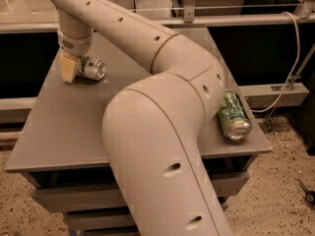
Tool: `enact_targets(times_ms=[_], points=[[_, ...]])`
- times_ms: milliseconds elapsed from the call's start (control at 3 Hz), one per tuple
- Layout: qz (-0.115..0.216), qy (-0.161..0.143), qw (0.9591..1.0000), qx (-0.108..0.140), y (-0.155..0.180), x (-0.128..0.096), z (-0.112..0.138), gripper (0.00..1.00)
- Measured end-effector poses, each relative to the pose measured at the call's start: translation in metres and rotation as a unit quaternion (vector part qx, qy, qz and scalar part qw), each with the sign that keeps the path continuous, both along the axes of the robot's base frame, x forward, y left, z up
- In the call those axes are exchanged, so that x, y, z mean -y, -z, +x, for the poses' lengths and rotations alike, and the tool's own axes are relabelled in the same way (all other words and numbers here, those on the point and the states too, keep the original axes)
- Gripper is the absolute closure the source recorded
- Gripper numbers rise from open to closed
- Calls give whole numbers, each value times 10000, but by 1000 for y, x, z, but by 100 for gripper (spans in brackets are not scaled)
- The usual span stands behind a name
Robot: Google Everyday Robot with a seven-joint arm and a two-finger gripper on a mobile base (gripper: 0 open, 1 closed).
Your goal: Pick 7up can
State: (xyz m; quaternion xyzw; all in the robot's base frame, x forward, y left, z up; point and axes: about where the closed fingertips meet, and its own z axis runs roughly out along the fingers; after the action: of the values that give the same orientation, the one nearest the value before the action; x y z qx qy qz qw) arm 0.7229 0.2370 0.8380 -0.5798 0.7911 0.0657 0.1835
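The 7up can (92,68) lies on its side at the far left of the grey table (64,132), its silver end facing right and its green lettering showing. My gripper (70,71) hangs down from the wrist right at the can's left end, touching or nearly touching it, low over the tabletop. It is still open and closing, and nothing is held yet.
A darker all-green patterned can (232,115) lies on its side near the table's right front corner. My large arm (157,132) covers the table's middle and front. A railing and a dark gap run behind the table. A white cable (295,58) hangs at the right.
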Motion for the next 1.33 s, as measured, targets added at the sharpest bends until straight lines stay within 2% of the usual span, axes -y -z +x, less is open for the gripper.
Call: enact_targets(times_ms=[333,667,1000,1333], points=[[-52,-23,9999,163,-14,0,1,64],[270,-152,9986,440,-48,6,-7,87],[881,-342,9936,626,-81,11,-28,100],[1951,-513,9776,593,-102,18,-63,100]])
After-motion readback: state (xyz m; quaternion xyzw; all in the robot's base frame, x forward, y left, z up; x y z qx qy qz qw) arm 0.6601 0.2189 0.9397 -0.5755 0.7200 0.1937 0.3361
